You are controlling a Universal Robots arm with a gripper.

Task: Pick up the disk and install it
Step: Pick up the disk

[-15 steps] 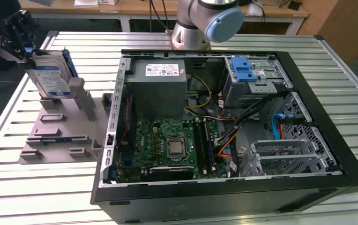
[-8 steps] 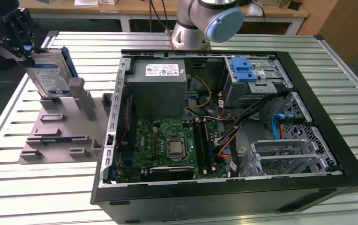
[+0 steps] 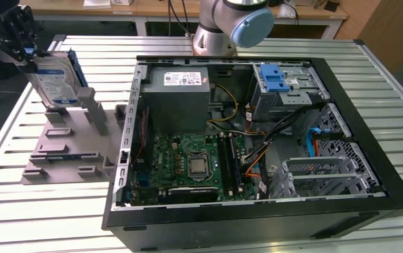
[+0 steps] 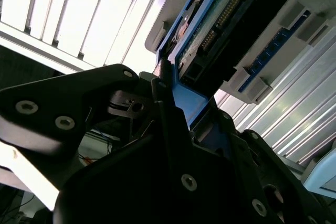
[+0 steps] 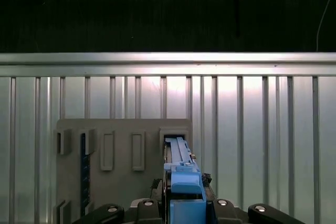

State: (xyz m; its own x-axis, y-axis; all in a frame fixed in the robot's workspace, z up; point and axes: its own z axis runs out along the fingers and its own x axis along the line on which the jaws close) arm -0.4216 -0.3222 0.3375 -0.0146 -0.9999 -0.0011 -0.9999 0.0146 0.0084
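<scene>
The disk, a silver drive with a white-and-blue label in a blue carrier, stands on edge at the exterior view's left. My gripper is shut on its upper end. Its lower end sits at the grey slotted holder, and I cannot tell whether it is clear of the slot. In the first wrist view the disk's blue carrier runs edge-on from my gripper toward a slot in the holder. The second wrist view shows the disk's connector end and a black finger against the blue frame.
An open computer case lies on the slatted metal table to the exterior view's right of the holder. Inside are a motherboard, a grey power supply, loose cables and a drive bay with a blue clip. The arm's base stands behind.
</scene>
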